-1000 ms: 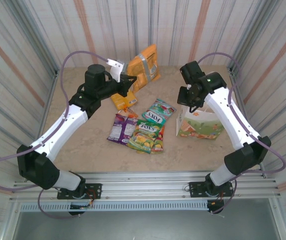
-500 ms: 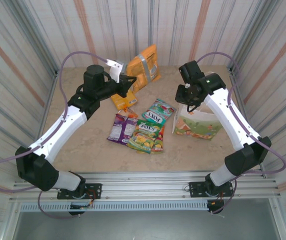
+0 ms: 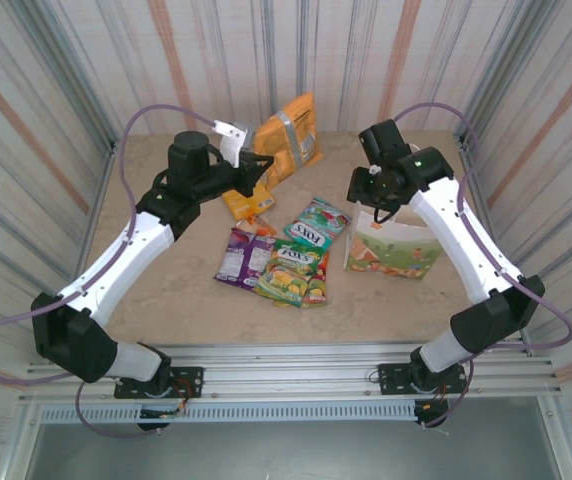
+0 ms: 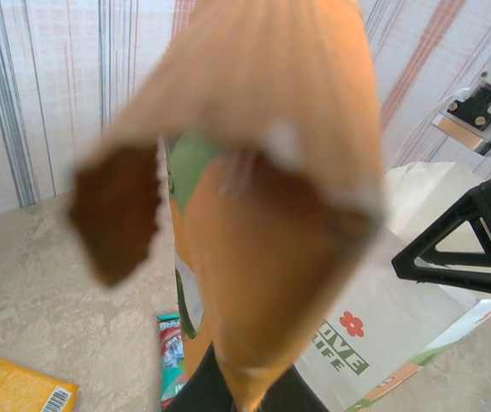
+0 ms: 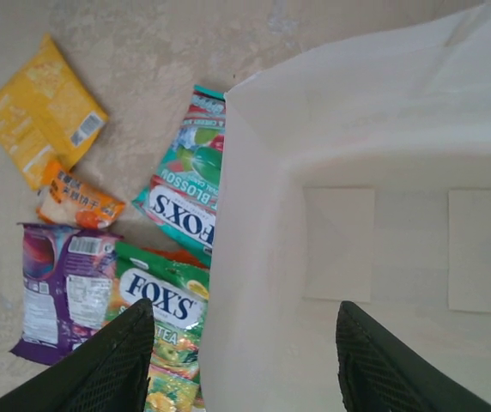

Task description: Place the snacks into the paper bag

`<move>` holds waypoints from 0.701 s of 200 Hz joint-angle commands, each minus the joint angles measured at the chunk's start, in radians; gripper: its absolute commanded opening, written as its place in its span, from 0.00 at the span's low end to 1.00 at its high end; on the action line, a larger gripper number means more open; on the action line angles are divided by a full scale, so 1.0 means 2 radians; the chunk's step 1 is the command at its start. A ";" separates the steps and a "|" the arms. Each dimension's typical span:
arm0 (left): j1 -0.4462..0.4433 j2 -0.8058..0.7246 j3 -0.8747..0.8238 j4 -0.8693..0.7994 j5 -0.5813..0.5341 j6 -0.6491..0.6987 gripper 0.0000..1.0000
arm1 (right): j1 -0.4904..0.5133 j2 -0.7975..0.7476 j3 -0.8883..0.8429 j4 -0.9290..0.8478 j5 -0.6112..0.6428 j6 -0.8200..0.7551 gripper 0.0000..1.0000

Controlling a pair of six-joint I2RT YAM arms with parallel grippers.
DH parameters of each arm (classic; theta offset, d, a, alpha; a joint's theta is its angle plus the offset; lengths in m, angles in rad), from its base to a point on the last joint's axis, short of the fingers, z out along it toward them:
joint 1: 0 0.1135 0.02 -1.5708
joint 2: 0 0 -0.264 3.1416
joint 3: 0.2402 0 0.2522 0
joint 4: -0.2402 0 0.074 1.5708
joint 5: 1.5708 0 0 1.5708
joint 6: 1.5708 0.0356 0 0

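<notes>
My left gripper (image 3: 254, 162) is shut on the gold-orange twin pack (image 3: 286, 135) and holds it up above the back of the table. The same pack (image 4: 263, 197) is a close blur in the left wrist view. My right gripper (image 3: 371, 192) is open over the white paper bag (image 3: 396, 250). It straddles the bag's left wall (image 5: 245, 283), with one finger (image 5: 383, 360) inside and the other finger (image 5: 117, 360) outside. On the table lie the yellow packet (image 5: 44, 112), tiny orange packet (image 5: 78, 202), purple packet (image 5: 65, 287), teal FOX'S packet (image 5: 185, 197) and green FOX'S packet (image 5: 164, 309).
Corrugated striped walls (image 3: 366, 50) close in the marble tabletop (image 3: 166, 290) on three sides. The loose packets cluster mid-table just left of the bag. The bag's side with its "LOVE LIFE" print (image 4: 374, 326) faces the left wrist camera, and the right gripper's black frame (image 4: 460, 249) stands over it.
The right gripper has shifted a little to the left, and the bag has slid and tilted left with it. The left arm, still holding the twin pack, has barely moved.
</notes>
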 commanded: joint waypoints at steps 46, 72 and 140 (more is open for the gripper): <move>-0.010 -0.010 0.035 0.014 0.067 0.020 0.00 | 0.003 -0.057 0.008 0.059 0.000 -0.093 0.68; -0.014 0.008 0.061 0.014 0.103 0.036 0.00 | 0.001 -0.087 0.004 0.089 -0.020 -0.157 0.70; -0.018 0.034 0.097 0.003 0.228 0.086 0.00 | -0.138 -0.206 -0.088 0.200 -0.334 -0.350 0.66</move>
